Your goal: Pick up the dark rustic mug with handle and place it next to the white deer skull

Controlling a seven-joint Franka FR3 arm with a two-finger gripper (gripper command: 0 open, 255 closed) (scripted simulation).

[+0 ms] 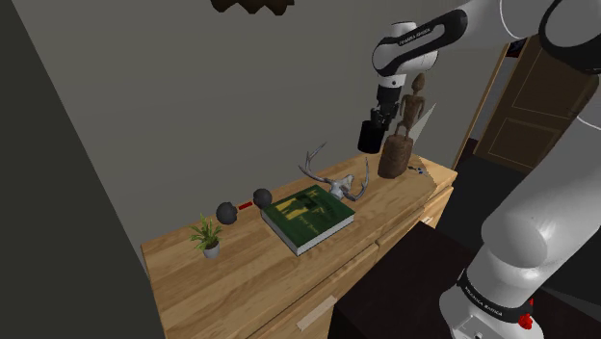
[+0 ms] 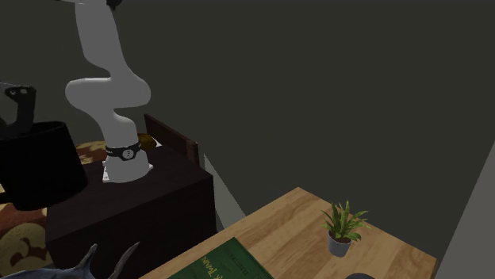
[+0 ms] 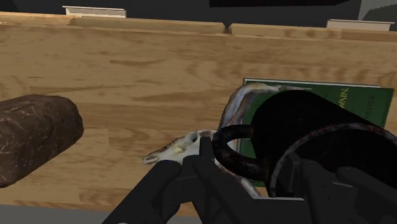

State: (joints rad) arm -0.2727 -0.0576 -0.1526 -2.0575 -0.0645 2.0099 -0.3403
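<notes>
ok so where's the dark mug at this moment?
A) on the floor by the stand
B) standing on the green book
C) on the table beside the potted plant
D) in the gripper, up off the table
D: the dark mug hangs in the air clear of the wooden table, clasped by the gripper, and the wrist view shows the deer skull on the table beneath it.

Under the fingers (image 3: pixel 172 191) you have a light wooden surface (image 1: pixel 241 279), the top of a chest with drawer fronts (image 1: pixel 438 204) along its long edge. Behind the fingers a plain grey wall (image 1: pixel 193 96) rises in dim light. Beyond them, past the surface's end, stands a brown panelled door (image 1: pixel 539 106). Well below them, a patterned brown rug (image 2: pixel 20 246) covers the floor
</notes>
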